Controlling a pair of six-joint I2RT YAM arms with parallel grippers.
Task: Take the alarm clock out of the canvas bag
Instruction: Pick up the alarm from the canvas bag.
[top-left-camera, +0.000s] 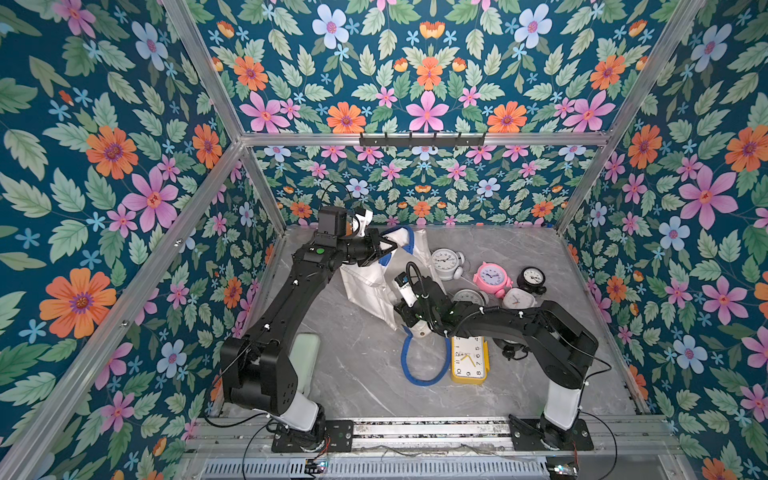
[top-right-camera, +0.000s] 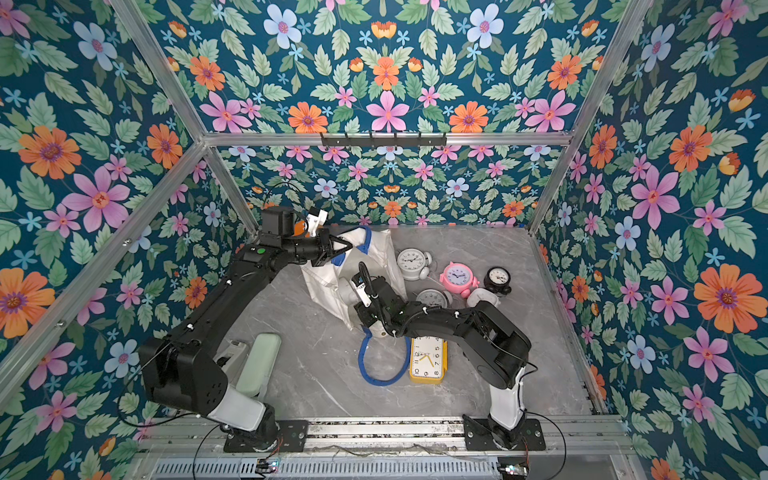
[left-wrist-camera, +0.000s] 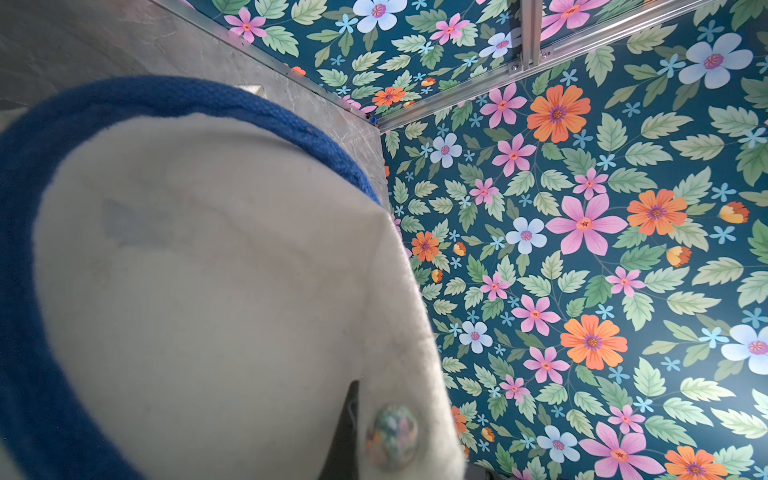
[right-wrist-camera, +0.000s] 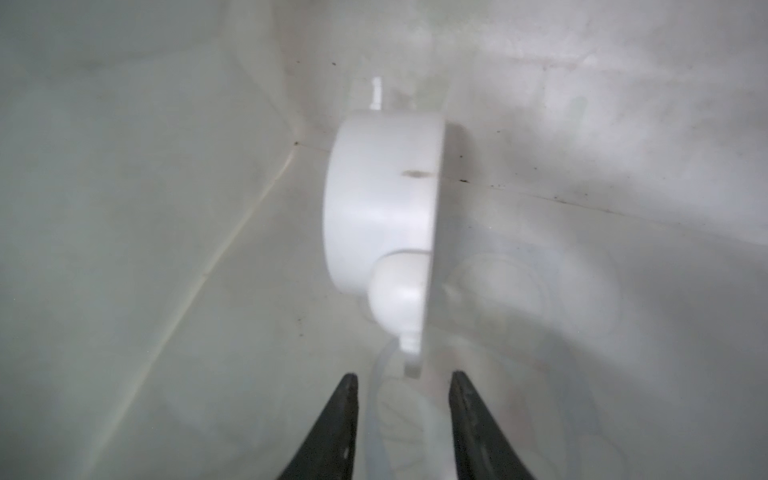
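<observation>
The canvas bag (top-left-camera: 365, 286) (top-right-camera: 328, 286) stands half-raised at the back middle of the table in both top views. My left gripper (top-left-camera: 388, 248) is shut on its upper edge beside a blue strap patch. In the left wrist view the white fabric (left-wrist-camera: 208, 291) and a blue handle (left-wrist-camera: 208, 97) fill about the left half of the frame, and one dark finger (left-wrist-camera: 347, 432) shows behind the cloth. My right gripper (right-wrist-camera: 403, 378) is inside the bag and open. A white alarm clock (right-wrist-camera: 382, 203) lies just ahead of its fingertips, edge-on, untouched. From the top views this clock is hidden.
Several clocks lie right of the bag: a pale twin-bell one (top-left-camera: 446, 262), a pink one (top-left-camera: 491, 278), a black one (top-left-camera: 532, 279) and a yellow rectangular one (top-left-camera: 468, 359). The bag's other blue handle (top-left-camera: 419, 365) loops on the table. A pale green object (top-left-camera: 305, 357) sits front left.
</observation>
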